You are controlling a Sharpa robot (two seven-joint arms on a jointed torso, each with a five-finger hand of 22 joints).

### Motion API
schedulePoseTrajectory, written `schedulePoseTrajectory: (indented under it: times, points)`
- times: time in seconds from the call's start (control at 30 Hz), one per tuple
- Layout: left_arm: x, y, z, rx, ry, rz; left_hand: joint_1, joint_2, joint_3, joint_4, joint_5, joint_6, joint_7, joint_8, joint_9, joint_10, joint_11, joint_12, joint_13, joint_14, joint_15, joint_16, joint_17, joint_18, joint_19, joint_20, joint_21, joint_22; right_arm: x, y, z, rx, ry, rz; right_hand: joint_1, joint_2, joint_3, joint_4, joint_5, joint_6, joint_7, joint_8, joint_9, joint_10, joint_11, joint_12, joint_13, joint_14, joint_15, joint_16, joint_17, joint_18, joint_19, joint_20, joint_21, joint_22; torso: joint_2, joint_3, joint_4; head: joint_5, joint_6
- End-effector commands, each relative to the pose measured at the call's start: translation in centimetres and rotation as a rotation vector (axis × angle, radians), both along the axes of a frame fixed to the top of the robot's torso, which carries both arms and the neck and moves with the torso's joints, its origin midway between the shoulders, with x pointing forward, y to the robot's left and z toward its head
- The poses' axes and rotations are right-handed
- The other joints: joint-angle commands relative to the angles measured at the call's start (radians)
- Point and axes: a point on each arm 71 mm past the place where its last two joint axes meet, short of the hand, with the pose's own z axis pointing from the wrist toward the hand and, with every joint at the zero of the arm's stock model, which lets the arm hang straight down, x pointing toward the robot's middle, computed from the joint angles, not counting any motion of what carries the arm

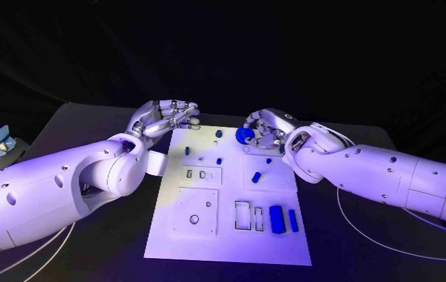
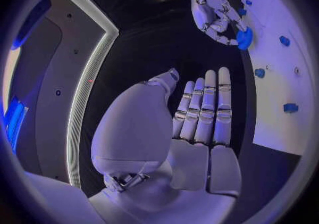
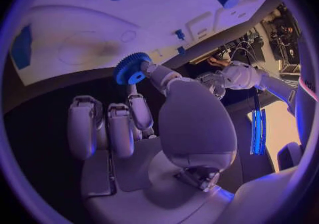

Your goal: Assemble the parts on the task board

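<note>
The left hand [image 1: 167,118] hovers empty, fingers loosely apart, off the far left corner of the board [image 1: 279,246]. The right hand [image 1: 265,131] pinches a blue gear [image 1: 244,135] over the board's far edge; its peg probably lies further left, toward the other hand.

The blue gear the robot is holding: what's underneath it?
The blue gear, pinched by the right hand, hangs over the task board's far end. The spot directly beneath is hidden.
</note>
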Motion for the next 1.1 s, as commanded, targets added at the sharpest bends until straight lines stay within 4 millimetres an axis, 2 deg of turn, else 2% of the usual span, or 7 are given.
schedulePoseTrajectory:
  times: [0.03,0.27,0.43,0.57,1.1]
  points:
    - [0.0,-0.3,0.1,-0.006,-0.008,-0.022,-0.001,-0.009,0.005,0.001,0.004,0.007,0.002,-0.007,-0.001,0.009,0.0,-0.003,0.0,-0.007,-0.002,-0.003,0.001,0.002,-0.004,0.0,0.006,0.001,-0.2,1.3,0.4,-0.029,-0.057,-0.003,-0.007,0.004,0.001,0.004,-0.004,0.033,-0.028,0.014,0.022,0.006,-0.002,0.006,0.001,0.072,-0.004,0.005,0.101,-0.019,0.007,0.001,0.007,0.072,0.001,0.0001,0.0024,0.001,0.002]
    - [0.0,-0.4,0.1,-0.006,-0.008,-0.02,-0.002,-0.009,0.006,0.0,0.004,0.008,0.003,-0.007,-0.001,0.01,0.001,-0.005,0.0,-0.007,-0.002,-0.005,0.003,0.002,-0.004,0.0,0.007,0.002,-0.4,4.0,0.6,-0.026,-0.075,0.033,-0.007,0.004,0.001,0.005,-0.004,0.033,-0.028,0.014,0.022,0.006,-0.002,0.006,0.001,0.072,-0.004,0.005,0.101,-0.019,0.008,0.001,0.007,0.073,0.001,-0.0024,0.0024,0.001,0.003]
    - [0.0,-0.5,0.1,-0.007,-0.008,-0.024,-0.002,-0.009,0.006,0.0,0.004,0.008,0.003,-0.007,-0.001,0.01,0.001,-0.005,0.0,-0.007,-0.002,-0.005,0.003,0.002,-0.004,0.0,0.007,0.002,-0.3,5.4,0.3,-0.035,-0.079,0.052,-0.008,0.004,0.001,0.005,-0.004,0.033,-0.028,0.014,0.022,0.008,-0.002,0.008,0.003,0.073,-0.004,0.005,0.102,-0.02,0.01,0.001,0.009,0.076,0.001,-0.0017,-0.0003,0.001,0.005]
    - [0.0,-0.7,0.1,-0.008,-0.008,-0.026,-0.002,-0.009,0.006,0.0,0.004,0.008,0.003,-0.007,-0.001,0.01,0.001,-0.005,0.0,-0.007,-0.002,-0.005,0.003,0.002,-0.004,0.0,0.007,0.002,-0.3,6.4,-0.3,-0.046,-0.062,0.066,-0.013,0.0,-0.001,0.006,-0.006,0.031,-0.028,0.011,0.022,0.007,-0.002,0.006,0.001,0.072,-0.005,0.005,0.099,-0.019,0.008,0.0,0.007,0.073,0.001,-0.0012,0.001,0.0,0.004]
    - [0.0,-0.8,0.1,-0.008,-0.007,-0.027,-0.002,-0.009,0.007,-0.001,0.004,0.008,0.003,-0.008,-0.002,0.011,0.001,-0.006,0.0,-0.007,-0.002,-0.006,0.004,0.002,-0.005,0.0,0.008,0.002,0.0,7.8,-1.6,-0.06,-0.036,0.075,-0.017,-0.002,-0.002,0.007,-0.006,0.029,-0.027,0.009,0.022,0.004,-0.002,0.004,-0.002,0.072,-0.005,0.005,0.1,-0.019,0.007,0.0,0.006,0.072,0.001,-0.0002,-0.0012,0.004,0.002]
